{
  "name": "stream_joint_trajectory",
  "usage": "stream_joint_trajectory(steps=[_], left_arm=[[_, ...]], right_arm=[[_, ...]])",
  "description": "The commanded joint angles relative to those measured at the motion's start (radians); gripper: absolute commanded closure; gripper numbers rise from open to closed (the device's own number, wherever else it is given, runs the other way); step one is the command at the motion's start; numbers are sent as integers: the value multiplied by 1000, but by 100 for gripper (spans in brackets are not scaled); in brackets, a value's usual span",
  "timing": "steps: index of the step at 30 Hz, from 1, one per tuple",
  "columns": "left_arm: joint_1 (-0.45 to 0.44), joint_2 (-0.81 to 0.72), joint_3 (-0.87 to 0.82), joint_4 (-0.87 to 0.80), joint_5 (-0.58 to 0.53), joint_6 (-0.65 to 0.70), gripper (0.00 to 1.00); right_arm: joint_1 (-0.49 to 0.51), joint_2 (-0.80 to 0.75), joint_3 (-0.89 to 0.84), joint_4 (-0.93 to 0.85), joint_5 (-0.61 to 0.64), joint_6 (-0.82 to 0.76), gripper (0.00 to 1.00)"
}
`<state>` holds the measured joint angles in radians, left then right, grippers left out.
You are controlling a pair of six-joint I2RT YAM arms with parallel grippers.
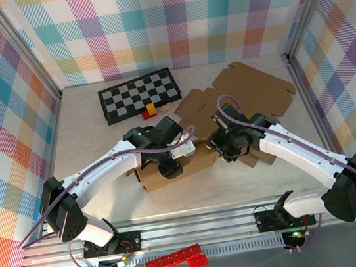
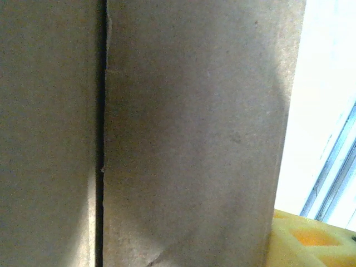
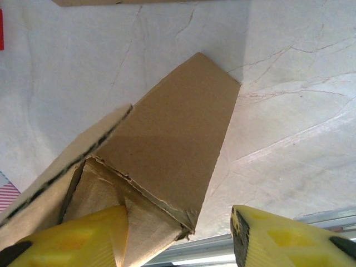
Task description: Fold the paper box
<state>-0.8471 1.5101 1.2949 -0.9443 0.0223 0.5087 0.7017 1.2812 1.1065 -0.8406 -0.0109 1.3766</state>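
pale marbled stone pattern covers the table (image 1: 89, 159), which is walled on three sides by pastel plaid panels. a flat cardboard sheet (image 1: 245, 91) lies toward the far right corner, its flaps spread out. a black-and-white checkerboard (image 1: 139, 96) lies flat at the far edge, left of centre, its right end just beside the sheet.

the paper box (image 1: 199, 165), brown and partly folded, sits around the middle of the table, nearer the near edge, with both arms meeting over it. the left gripper (image 1: 170, 169) points down onto the left part of the box. in the left wrist view the cardboard (image 2: 194, 133) is pressed close to the lens, a dark seam running down it, and one yellow finger (image 2: 311, 242) shows at the lower right corner. that gripper is partly open.

the right gripper (image 1: 224, 152) is at the box's right end. in the right wrist view its jaws stand apart (image 3: 181, 222). a tapered flap of the box (image 3: 172, 139) rises over the table (image 3: 289, 83), its lower corner reaching into the gap. the folded cardboard touches one yellow finger (image 3: 72, 239), while the other (image 3: 289, 239) is clear of it.

a small red block (image 1: 145, 115) and a yellow block (image 1: 151, 108) sit touching, just beside the checkerboard's near edge.
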Motion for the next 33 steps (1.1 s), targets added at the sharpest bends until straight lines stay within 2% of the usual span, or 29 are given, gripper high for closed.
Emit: stream_joint_trajectory(steps=[1,5,9,11,13,15,18,21,23,33], left_arm=[[8,-20,33,-23,-9,-8,40],[8,-47,16,-20,7,24,50],[12,-88,-11,-20,19,65,51],[18,-107,-23,-25,32,80,51],[26,-123,-35,-33,43,96,51],[29,-132,-46,-43,57,108,51],[37,-140,-57,-56,74,120,51],[40,-143,-64,-66,81,129,50],[46,-142,-65,-70,90,134,50],[58,-120,-53,-80,96,149,49]], right_arm=[[9,33,21,-102,-28,-48,51],[8,19,96,-75,-17,-210,49],[-11,-67,166,-20,33,-613,48],[-77,-126,145,35,-32,-822,48],[-169,-178,96,92,-163,-1025,46],[-251,-195,65,109,-237,-1143,41],[-371,-145,55,128,-485,-1241,37],[-379,-52,92,111,-662,-1316,34],[-377,-10,101,120,-735,-1325,33],[-306,56,101,61,-697,-1379,32]])
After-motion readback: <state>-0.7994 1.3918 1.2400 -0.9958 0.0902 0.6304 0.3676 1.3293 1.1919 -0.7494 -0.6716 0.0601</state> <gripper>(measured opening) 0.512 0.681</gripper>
